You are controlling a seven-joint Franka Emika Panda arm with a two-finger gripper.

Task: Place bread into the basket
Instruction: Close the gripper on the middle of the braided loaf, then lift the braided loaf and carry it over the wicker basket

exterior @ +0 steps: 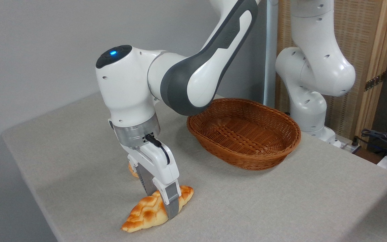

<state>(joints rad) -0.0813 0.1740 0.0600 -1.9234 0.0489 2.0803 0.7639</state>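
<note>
We see one arm reaching down from upper right to the front left part of the table. Gripper is low, right at the bread, fingers pointing down. Near finger lies across the loaf's front side, roughly at its middle; the other finger is behind the loaf, mostly hidden. Jaws straddle the bread and are open, so we call it not gripped.

Bread lies on the table near the front edge, long axis running lower left to upper right, pointed end toward lower left. Its underside seems to rest on the cloth; we cannot tell if it is lifted at all.

Basket sits on the table further back and to the right, well apart from the bread, upright, nothing seen inside. The arm's elbow overlaps its left rim in view.

A small orange bun peeks out behind the gripper, on the table, mostly hidden by it.

Behind the basket stands the arm's white base. Cables at far right, off the table.
</note>
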